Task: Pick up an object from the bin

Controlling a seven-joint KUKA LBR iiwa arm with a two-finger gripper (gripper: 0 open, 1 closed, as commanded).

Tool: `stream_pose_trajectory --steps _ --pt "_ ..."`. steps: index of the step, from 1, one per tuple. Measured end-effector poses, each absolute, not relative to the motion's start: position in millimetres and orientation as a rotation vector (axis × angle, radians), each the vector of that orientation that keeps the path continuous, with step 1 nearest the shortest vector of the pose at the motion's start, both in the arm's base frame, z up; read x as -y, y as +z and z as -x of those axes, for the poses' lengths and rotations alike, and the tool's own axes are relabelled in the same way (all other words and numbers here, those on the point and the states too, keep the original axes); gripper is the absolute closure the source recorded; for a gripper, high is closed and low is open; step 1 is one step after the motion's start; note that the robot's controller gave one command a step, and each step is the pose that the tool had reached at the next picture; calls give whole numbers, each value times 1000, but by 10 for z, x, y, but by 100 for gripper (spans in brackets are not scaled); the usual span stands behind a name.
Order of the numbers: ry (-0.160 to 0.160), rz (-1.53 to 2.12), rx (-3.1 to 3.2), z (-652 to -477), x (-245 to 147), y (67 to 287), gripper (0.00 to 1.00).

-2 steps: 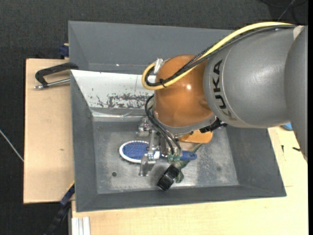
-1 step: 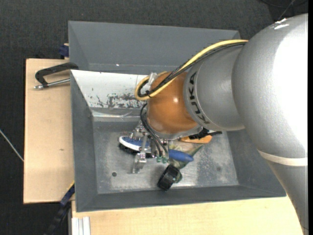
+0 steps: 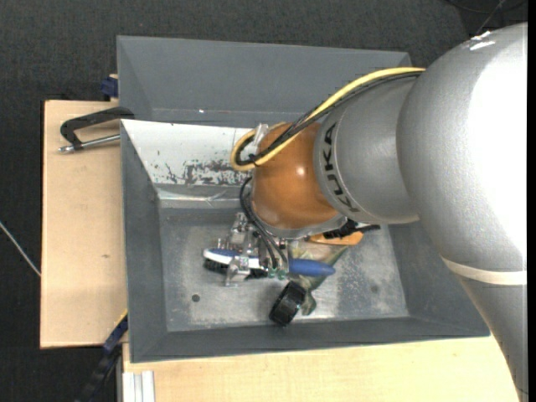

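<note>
1. Grey metal made up the bin [image 3: 141, 249], and its few loose things lay in one small cluster near the middle of the floor, toward the front wall.
2. The tool [image 3: 241, 256] was down at the left end of that cluster, below the arm's orange cover [image 3: 289, 187]. Whether it was released or clenched could not be told, as its own parts and the clutter ran together.
3. Nearest to it, touching or just under it, lay a small white-and-blue piece [image 3: 218, 260]. It was the head of a brush.
4. That piece looked like light, stiff plastic, probably smooth enough to slip. A grip across its narrow middle seemed safer than one at an end.
5. Just to the right lay the brush's blue stick-like handle [image 3: 311, 268], slim and likely to roll or swing if nudged.
6. A black chunky thing [image 3: 285, 306] sat in front of that one, near the front wall. It looked denser and less easy to close on.
7. An orange thing [image 3: 342, 237] showed partly from under the arm on the right.
8. The things were packed close, so a neighbour could be dragged along or caught with the one wanted. The floor to the left was bare.
</note>
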State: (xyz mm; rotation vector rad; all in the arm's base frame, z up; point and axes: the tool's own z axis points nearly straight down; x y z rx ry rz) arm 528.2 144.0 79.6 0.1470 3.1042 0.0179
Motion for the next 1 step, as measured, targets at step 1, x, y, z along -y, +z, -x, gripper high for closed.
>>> stream_pose_trajectory --steps 1 --pt "9 -152 -3126 -5430 -1664 2174 100"
